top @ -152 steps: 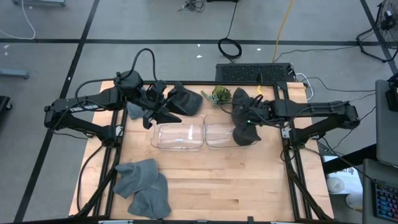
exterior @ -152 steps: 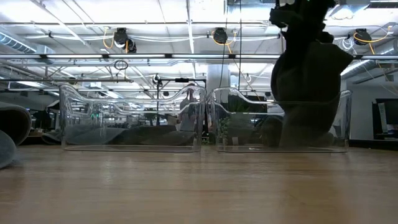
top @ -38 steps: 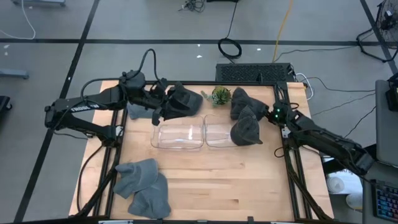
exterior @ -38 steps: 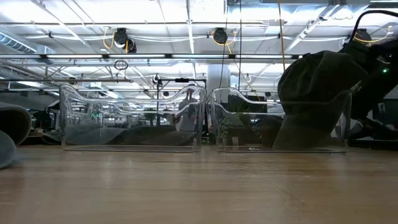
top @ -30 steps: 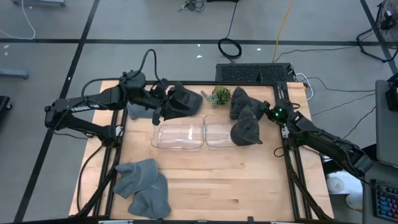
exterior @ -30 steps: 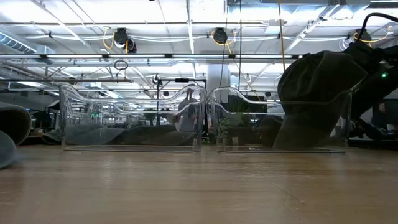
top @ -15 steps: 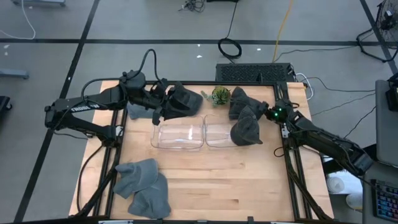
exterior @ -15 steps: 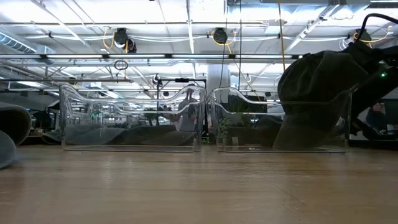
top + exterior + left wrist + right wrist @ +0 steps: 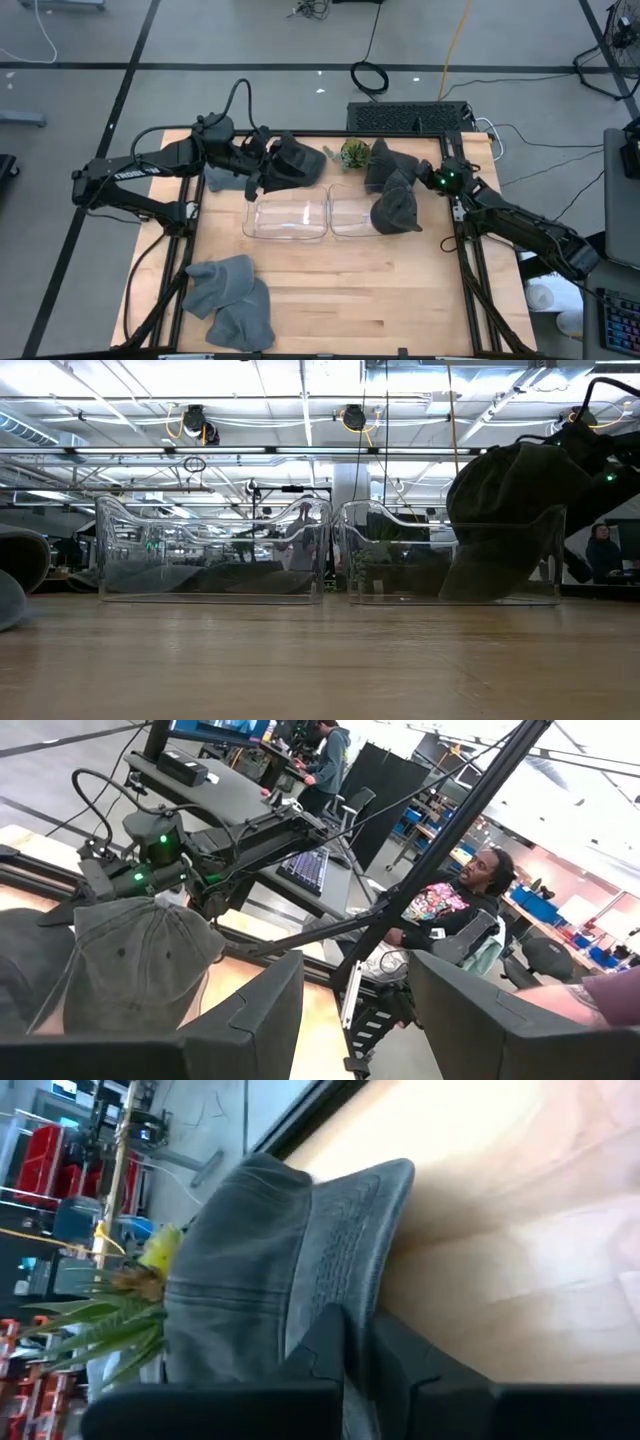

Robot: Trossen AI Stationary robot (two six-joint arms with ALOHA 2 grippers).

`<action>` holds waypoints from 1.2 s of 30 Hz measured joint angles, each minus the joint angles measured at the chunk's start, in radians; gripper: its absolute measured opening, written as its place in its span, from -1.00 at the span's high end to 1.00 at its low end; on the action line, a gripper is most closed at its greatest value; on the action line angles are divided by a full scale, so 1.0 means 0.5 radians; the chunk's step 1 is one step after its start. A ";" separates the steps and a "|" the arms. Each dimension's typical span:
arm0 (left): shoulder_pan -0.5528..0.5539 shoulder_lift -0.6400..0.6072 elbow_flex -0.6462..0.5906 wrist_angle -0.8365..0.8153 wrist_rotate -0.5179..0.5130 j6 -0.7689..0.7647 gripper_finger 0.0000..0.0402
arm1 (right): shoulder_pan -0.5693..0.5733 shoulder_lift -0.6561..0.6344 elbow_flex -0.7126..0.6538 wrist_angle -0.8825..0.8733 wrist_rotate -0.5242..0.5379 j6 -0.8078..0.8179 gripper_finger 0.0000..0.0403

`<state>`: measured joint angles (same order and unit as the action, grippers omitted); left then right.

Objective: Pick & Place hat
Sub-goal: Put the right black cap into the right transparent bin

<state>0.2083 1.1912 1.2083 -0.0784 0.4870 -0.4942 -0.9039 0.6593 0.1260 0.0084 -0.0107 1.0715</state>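
My right end effector (image 9: 412,172) has pressed its fingers together on the brim of the far hat (image 9: 383,160) since a second ago, when they stood spread; I see the pinch plainly in the right wrist view, fabric caught between the fingers (image 9: 330,1342). That hat lies at the table's (image 9: 400,290) back edge beside the plant (image 9: 354,152). A second hat (image 9: 395,211) sits draped over the right bin's (image 9: 350,216) end. My left end effector (image 9: 262,172) hangs behind the left bin (image 9: 287,218), fingers partly spread with nothing between them. Grey hats (image 9: 230,298) lie piled at the near left corner.
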 joint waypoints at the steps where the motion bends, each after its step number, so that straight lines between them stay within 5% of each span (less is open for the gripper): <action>1: 0.000 0.000 0.000 0.000 0.000 0.007 0.05 | 0.000 -0.009 -0.001 0.015 -0.018 0.010 0.96; 17: 0.000 0.000 0.000 0.000 0.000 0.038 0.05 | 0.014 -0.342 0.055 0.047 -0.150 0.201 1.00; 36: 0.021 0.000 0.000 0.001 0.000 0.055 0.05 | 0.018 -0.388 0.816 -0.452 -0.024 -0.313 1.00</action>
<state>0.2190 1.1912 1.2083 -0.0777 0.4870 -0.4667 -0.8948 0.4652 0.5342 -0.2174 -0.0227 0.9148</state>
